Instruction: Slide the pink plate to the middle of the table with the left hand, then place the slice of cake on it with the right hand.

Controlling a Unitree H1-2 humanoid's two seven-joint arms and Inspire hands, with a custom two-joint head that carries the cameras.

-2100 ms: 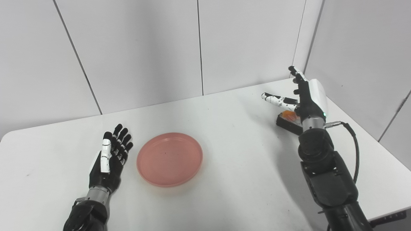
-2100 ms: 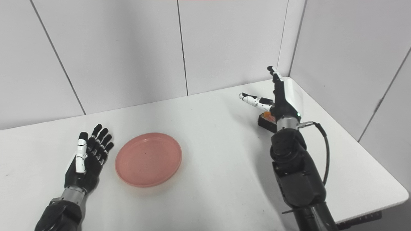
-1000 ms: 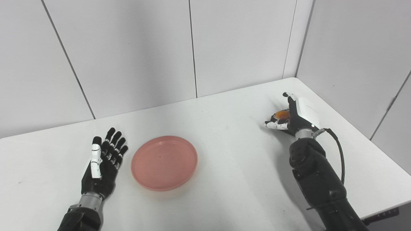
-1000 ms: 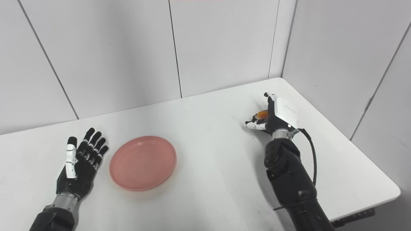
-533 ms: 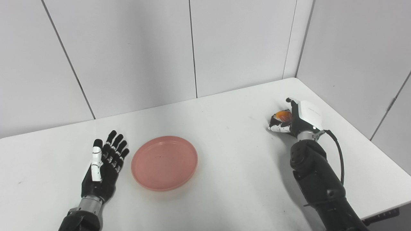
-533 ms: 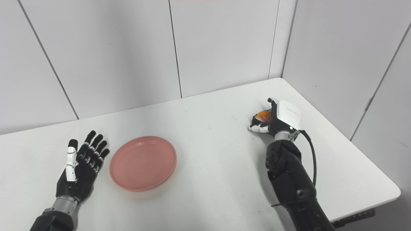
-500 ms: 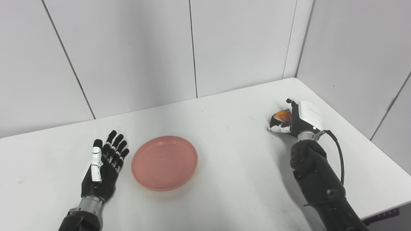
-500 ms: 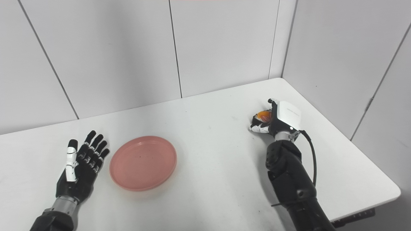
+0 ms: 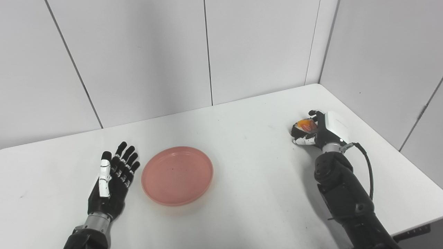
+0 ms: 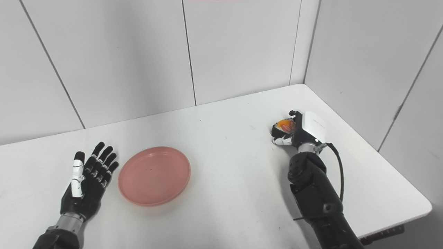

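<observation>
The pink plate (image 9: pixel 177 175) lies flat on the white table (image 9: pixel 242 152), left of the middle. My left hand (image 9: pixel 112 180) rests palm up just to its left, open, fingers straight and close to the rim but apart from it. At the right side, my right hand (image 9: pixel 316 129) is shut on the slice of cake (image 9: pixel 304 126), a dark piece with an orange topping that shows between the fingers and the thumb. The cake's underside is hidden by the hand, and I cannot tell whether it is off the table.
Grey wall panels (image 9: pixel 207 52) close the table's back and right sides. The table's front right edge (image 9: pixel 420 221) runs near my right forearm (image 9: pixel 346 197), and a black cable (image 9: pixel 367 166) loops beside the wrist.
My right hand came down from above the cake and closed its fingers and thumb around it. The left hand and the plate kept their places; the camera shifted early on.
</observation>
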